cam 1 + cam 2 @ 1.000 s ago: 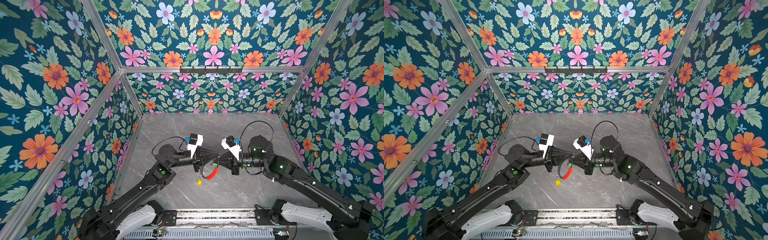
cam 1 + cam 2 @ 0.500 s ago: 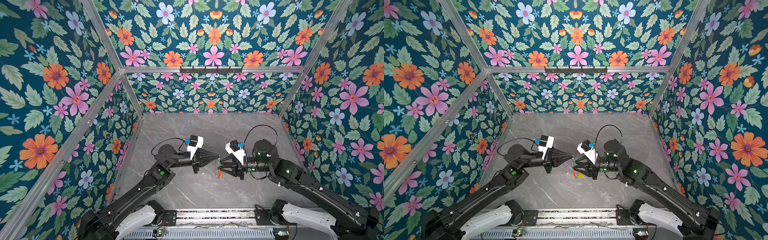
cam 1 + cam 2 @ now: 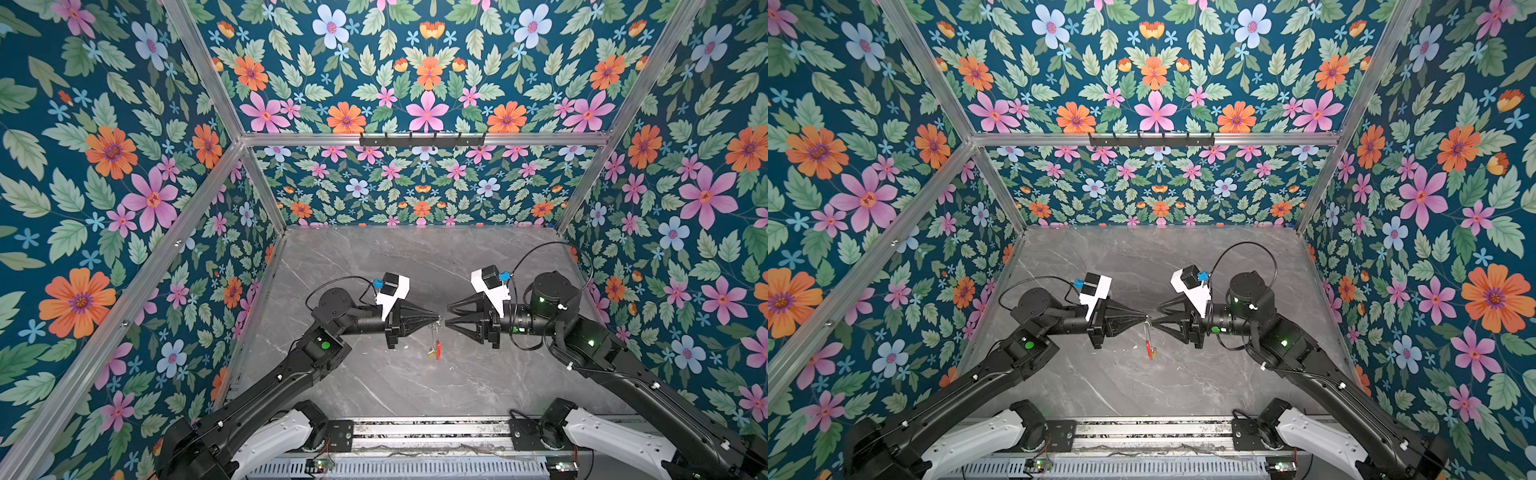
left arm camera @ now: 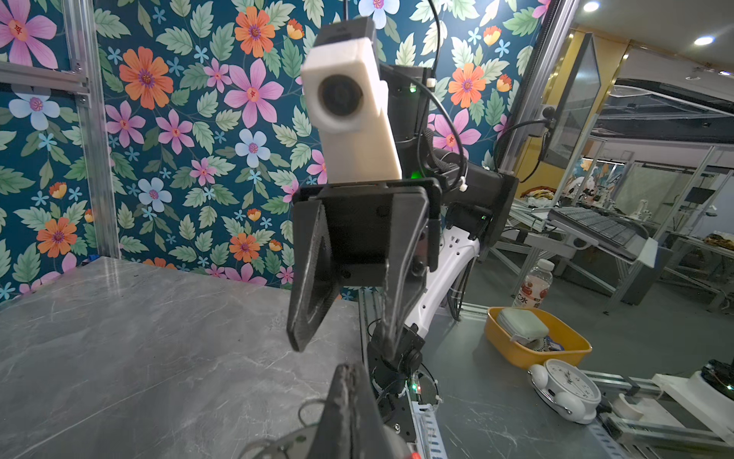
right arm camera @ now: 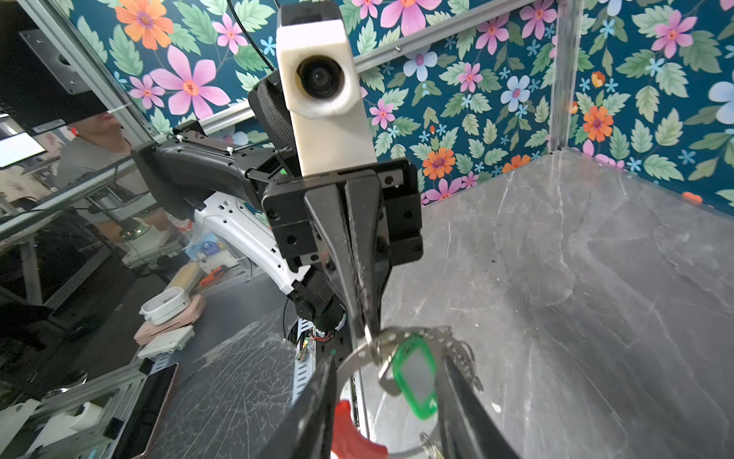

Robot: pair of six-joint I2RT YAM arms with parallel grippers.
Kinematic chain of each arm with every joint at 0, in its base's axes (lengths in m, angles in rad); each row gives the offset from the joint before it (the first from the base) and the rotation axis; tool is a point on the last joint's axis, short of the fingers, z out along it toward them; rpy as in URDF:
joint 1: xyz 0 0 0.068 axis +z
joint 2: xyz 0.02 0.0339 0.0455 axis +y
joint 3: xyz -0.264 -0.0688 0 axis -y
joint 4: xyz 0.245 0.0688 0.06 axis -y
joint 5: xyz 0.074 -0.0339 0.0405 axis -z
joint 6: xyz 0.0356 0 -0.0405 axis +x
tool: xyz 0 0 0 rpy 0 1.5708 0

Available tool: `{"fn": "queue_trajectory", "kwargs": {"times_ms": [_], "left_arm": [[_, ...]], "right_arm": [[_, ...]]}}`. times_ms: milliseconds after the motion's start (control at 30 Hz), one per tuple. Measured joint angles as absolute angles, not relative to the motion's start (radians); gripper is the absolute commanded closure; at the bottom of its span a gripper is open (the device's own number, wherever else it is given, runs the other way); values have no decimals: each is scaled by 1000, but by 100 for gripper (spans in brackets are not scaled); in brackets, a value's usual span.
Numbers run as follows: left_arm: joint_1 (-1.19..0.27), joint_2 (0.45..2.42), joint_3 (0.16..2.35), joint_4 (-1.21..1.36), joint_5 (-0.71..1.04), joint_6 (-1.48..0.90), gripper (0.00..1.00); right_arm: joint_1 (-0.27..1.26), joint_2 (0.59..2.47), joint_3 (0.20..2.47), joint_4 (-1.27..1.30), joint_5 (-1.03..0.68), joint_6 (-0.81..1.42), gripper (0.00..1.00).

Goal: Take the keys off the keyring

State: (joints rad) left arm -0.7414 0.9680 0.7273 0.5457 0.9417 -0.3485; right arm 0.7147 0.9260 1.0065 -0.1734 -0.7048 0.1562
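Mid-frame, the left claw (image 3: 438, 319) pinches the dangling keyring (image 3: 437, 347); the right claw (image 3: 448, 316) stands parted beside it.

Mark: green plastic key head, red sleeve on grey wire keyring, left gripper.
Green plastic key head (image 5: 415, 377), right wrist view, tag centre.
Red sleeve (image 5: 351, 433), right wrist view, visible arc.
Left gripper (image 5: 367, 332), right wrist view, shut fingertips.

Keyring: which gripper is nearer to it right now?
Left. The left gripper is shut on the keyring, which hangs from its tips. The right gripper is open just beside it, jaws either side of the green key, gripping nothing.
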Motion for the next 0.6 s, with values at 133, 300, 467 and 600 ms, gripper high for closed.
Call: {"fn": "queue_trajectory", "kwargs": {"times_ms": [133,300,467,600], "left_arm": [[-741,963,720,554,942,-360,100],[-742,956,711,563,941,-361,100],[-742,952,706,576,936,-364,100],[-742,952,701,583,929,-367,100]], "right_arm": [[713,950,999,-121,-747,188,67],[714,962,982,-83,-783,215,74],[714,969,971,-59,-805,236,82],[713,974,967,-54,-814,242,86]]}}
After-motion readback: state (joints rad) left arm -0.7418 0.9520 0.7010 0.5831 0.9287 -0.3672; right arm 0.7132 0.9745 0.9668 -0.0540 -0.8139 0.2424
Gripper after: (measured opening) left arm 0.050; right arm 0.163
